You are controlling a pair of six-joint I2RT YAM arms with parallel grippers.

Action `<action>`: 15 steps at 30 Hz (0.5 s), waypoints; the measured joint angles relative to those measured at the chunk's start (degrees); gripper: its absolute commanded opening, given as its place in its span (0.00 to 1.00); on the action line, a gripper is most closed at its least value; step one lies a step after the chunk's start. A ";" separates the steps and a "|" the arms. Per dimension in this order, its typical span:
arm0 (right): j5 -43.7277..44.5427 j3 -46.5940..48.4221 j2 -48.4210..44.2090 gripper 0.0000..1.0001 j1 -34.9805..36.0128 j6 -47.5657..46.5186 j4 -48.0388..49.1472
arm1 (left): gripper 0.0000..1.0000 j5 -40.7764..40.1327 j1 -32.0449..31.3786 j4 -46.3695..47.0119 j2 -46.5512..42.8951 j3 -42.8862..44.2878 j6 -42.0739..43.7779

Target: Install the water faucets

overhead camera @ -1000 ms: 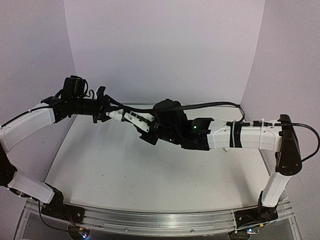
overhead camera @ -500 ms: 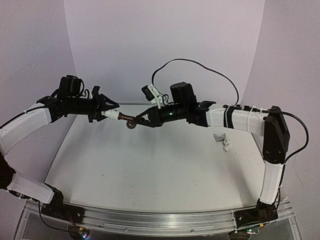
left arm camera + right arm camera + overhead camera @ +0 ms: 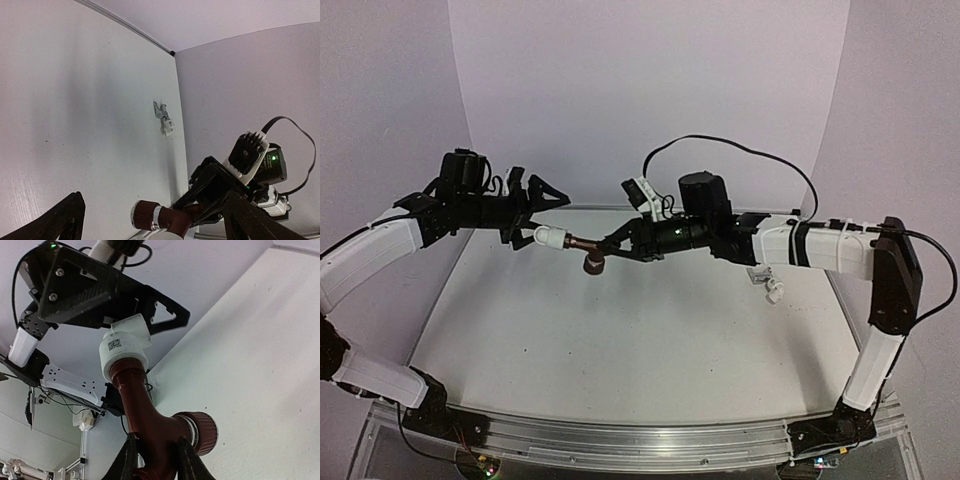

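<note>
My right gripper [image 3: 612, 246] [image 3: 157, 460] is shut on the body of the dark reddish-brown water faucet [image 3: 584, 246] [image 3: 145, 410] [image 3: 167, 220] and holds it in the air above the table. Its ribbed round knob [image 3: 592, 264] [image 3: 202, 432] points down. A white pipe fitting [image 3: 552, 238] [image 3: 125, 350] sits on the faucet's far end. My left gripper [image 3: 542, 218] [image 3: 152, 197] stands open around that fitting, fingers apart from it. The chrome water faucet [image 3: 758, 275] [image 3: 160, 110], in its own white fitting [image 3: 774, 292] [image 3: 166, 128], lies on the table at the right.
The white table [image 3: 620, 340] is bounded by lilac walls [image 3: 650, 90] behind and at both sides. Both arms meet high over the far middle of the table. A black cable [image 3: 740, 150] loops above the right arm.
My left gripper has opened and let go of the white fitting. The brown faucet with the fitting on it stays in my right gripper, which has shifted slightly right.
</note>
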 measured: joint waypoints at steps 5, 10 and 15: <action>6.79 -10.49 -6.05 0.00 -2.75 1.15 -4.38 | 1.00 -9.62 -0.17 -4.07 -0.10 0.13 3.66; 17.81 -23.87 -12.64 0.00 -13.54 -0.32 -11.24 | 0.99 -16.14 -0.06 -6.83 -2.27 0.11 6.33; 31.86 -31.66 -19.28 0.05 -17.71 -4.65 -19.20 | 0.99 -17.27 -0.06 -6.99 -3.88 0.11 7.48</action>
